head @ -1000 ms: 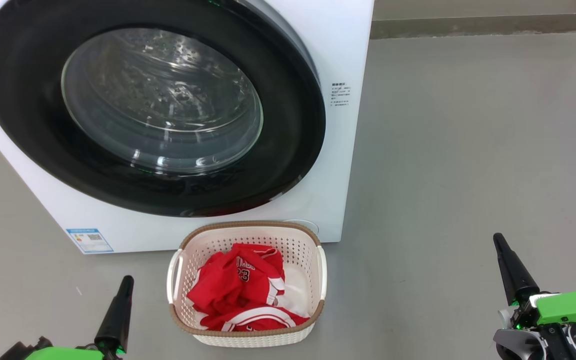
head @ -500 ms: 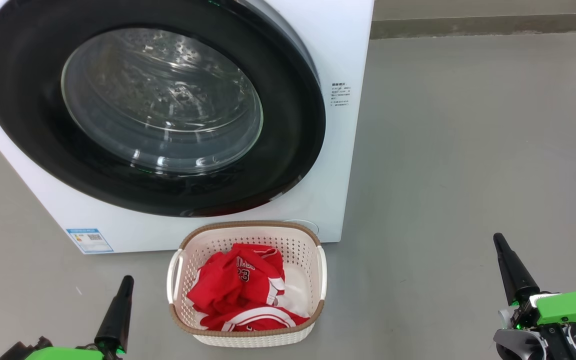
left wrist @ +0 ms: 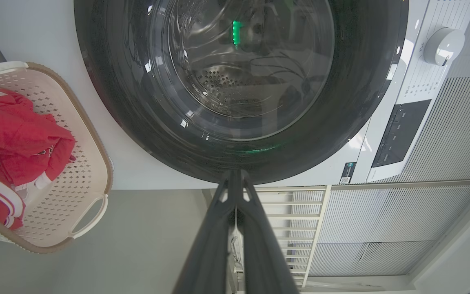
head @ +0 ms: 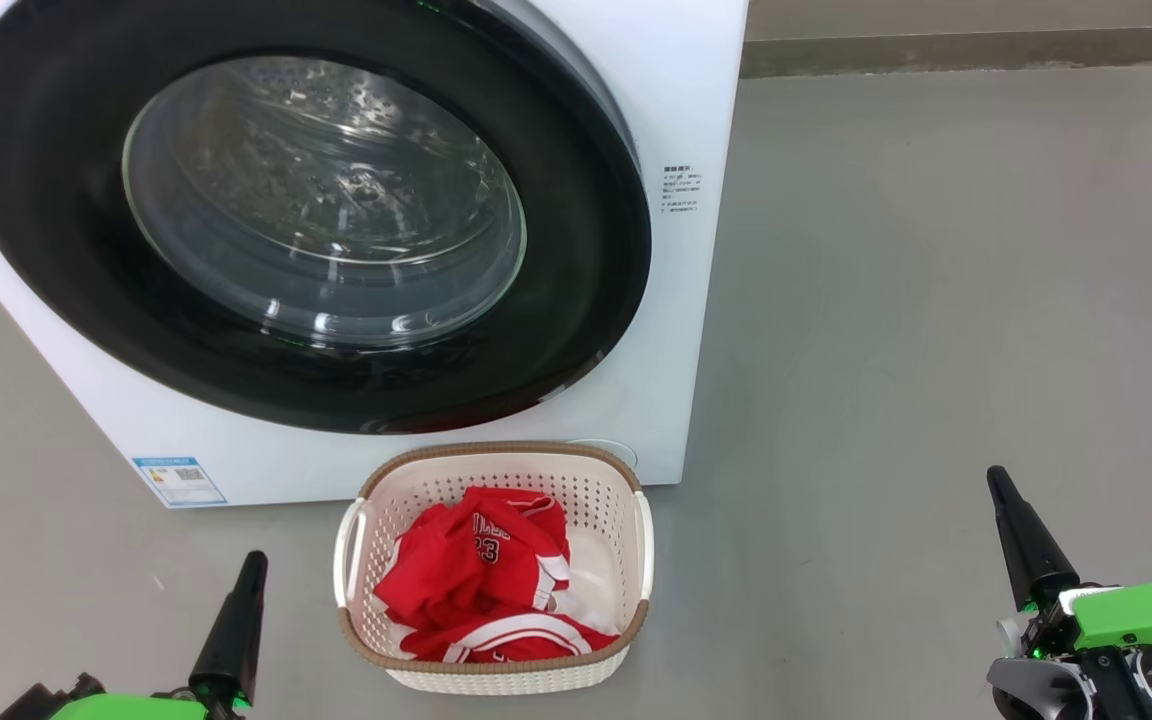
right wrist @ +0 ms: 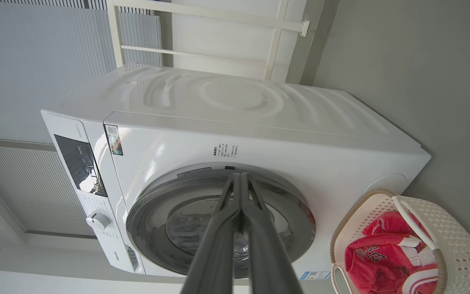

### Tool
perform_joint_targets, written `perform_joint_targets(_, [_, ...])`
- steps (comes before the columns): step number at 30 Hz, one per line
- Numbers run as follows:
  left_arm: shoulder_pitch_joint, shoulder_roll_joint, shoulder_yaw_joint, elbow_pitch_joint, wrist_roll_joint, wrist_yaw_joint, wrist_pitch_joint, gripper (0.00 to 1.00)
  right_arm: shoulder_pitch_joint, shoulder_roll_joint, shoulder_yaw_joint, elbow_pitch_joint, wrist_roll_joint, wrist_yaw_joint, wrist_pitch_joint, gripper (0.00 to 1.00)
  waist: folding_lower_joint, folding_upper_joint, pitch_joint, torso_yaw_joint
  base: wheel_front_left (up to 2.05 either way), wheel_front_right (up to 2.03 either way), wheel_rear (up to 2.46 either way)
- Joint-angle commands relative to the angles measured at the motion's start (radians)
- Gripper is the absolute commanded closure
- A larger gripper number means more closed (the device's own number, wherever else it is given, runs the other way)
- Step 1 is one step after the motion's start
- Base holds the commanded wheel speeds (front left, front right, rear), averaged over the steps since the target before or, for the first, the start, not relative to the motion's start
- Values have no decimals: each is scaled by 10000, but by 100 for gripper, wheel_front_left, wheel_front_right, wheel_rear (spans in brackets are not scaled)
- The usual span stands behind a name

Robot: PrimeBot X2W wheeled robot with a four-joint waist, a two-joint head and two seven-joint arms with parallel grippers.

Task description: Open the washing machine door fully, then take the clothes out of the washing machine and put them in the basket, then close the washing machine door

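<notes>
A: What could go wrong from here?

B: Mostly the washing machine door (head: 576, 250). It lies against the front of the washing machine (head: 681, 90), but from this angle I can't tell for certain that the latch has caught. If it hasn't, I'd expect it to drift open, and the last step would not be done.

A: Anything else?

B: The basket (head: 496, 449) stands on the floor (head: 936, 300) just in front of the machine, under the lower edge of the door. It looks light. The left pincer (head: 252, 565) is well above it and out to the left, so a careless downward sweep could shove or tip it.

A: And the pincers themselves?

B: Both closed, fingers pressed together, gripping nothing. The right pincer (head: 994, 478) is well apart from the basket, off to the right.

A: What's in the containers?

B: The clothes (head: 481, 580) are in the basket: red pieces with white trim, bunched together, the number 23 facing up. They sit below the brown rim with nothing hanging over it, and a pale patch of the bottom shows at the right. Through the door glass the drum (left wrist: 227, 81) shows perforated steel and no red.
</notes>
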Motion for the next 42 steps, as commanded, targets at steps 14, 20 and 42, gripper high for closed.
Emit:
perform_joint_targets(14, [-391,108,346,-277,-73,-69,59,100,-427,-137,175,-293,33,6,67,100,0,-1,0,0,0,0,0])
perform_joint_targets(20, [-391,108,346,-277,-73,-69,59,100,-427,-136,174,-293,33,6,67,100,0,-1,0,0,0,0,0])
perform_joint_targets(42, [-391,108,346,-277,-73,-69,59,100,-427,-136,174,-293,32,6,68,100,0,-1,0,0,0,0,0])
